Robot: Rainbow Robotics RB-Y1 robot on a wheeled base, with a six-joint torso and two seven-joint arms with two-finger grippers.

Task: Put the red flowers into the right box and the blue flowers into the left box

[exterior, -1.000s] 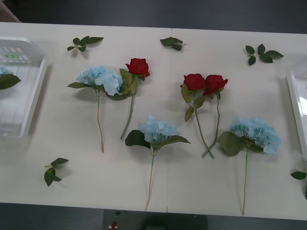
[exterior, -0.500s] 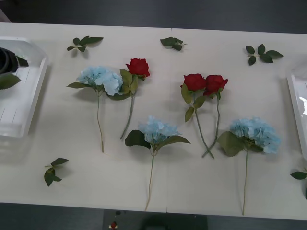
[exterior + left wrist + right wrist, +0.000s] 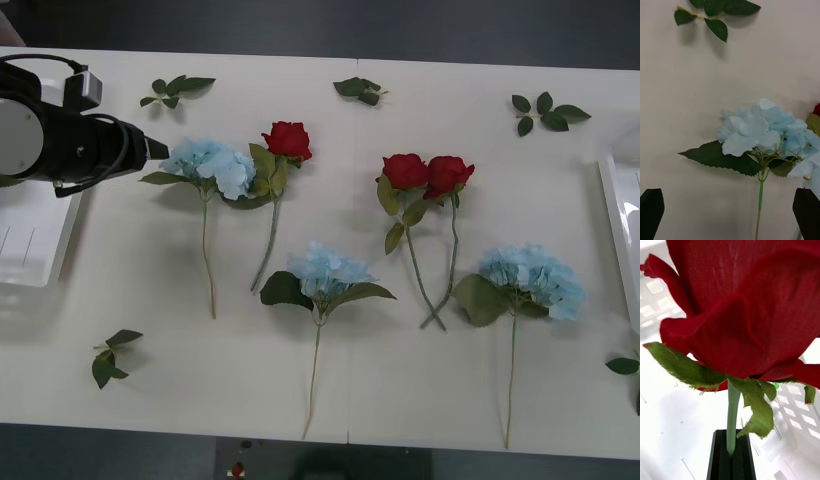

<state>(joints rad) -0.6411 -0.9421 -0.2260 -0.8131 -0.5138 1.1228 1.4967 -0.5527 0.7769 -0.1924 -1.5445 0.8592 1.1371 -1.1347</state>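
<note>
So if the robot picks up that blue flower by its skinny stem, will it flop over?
Probably a little. The blue flower has a big fluffy head on a thin stem, so it may droop or swing. It looks light, though. The open left gripper hovers over the stem.

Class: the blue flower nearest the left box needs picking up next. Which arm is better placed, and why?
The left. Its gripper is open and sits right by that blue flower. The right gripper is shut on a red flower over the right box.
</note>
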